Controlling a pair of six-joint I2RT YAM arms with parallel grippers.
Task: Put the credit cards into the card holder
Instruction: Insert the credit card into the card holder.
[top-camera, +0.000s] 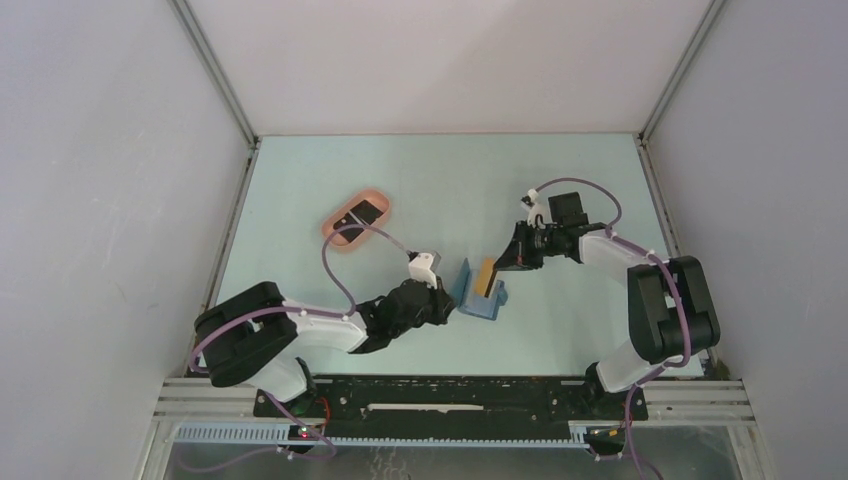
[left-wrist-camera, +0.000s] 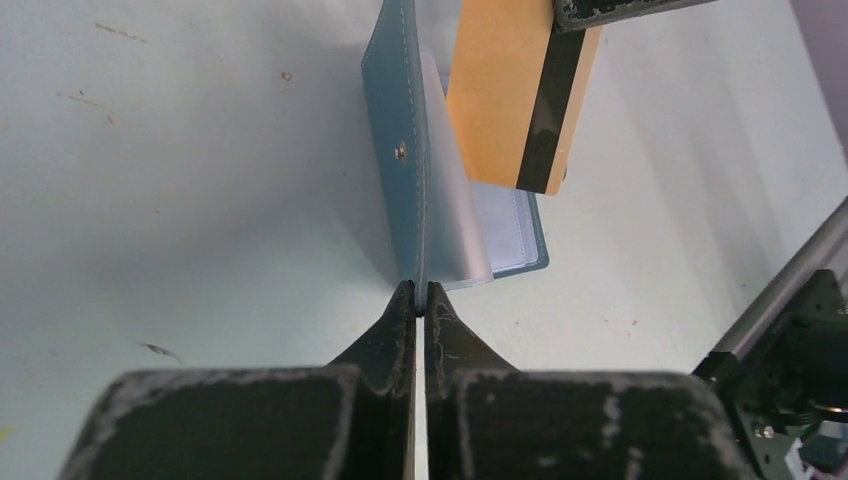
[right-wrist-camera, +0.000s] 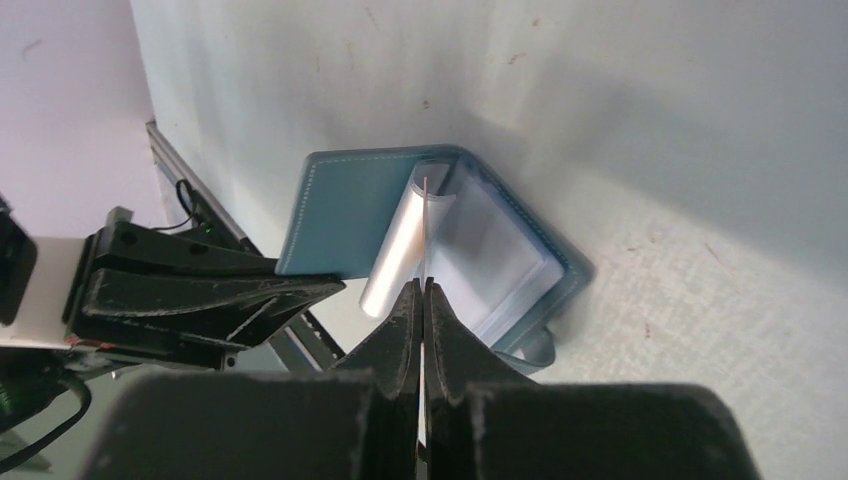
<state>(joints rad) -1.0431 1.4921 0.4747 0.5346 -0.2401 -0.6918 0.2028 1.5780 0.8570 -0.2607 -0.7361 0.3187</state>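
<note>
The blue card holder (top-camera: 478, 293) lies open in the middle of the table. My left gripper (top-camera: 443, 303) is shut on its raised left cover (left-wrist-camera: 395, 140), holding it upright. My right gripper (top-camera: 505, 262) is shut on the orange-tan card with a dark stripe (top-camera: 486, 274), held edge-down just above the holder's clear inner pockets (left-wrist-camera: 505, 225). In the right wrist view the card shows as a thin edge (right-wrist-camera: 426, 225) over the open holder (right-wrist-camera: 340, 215). In the left wrist view the card (left-wrist-camera: 515, 95) hangs right of the cover. A black card (top-camera: 361, 215) lies in the pink tray.
A pink oval tray (top-camera: 340, 240) sits at the left back of the table. Grey walls close in the left, right and back sides. The aluminium frame rail (top-camera: 450, 395) runs along the near edge.
</note>
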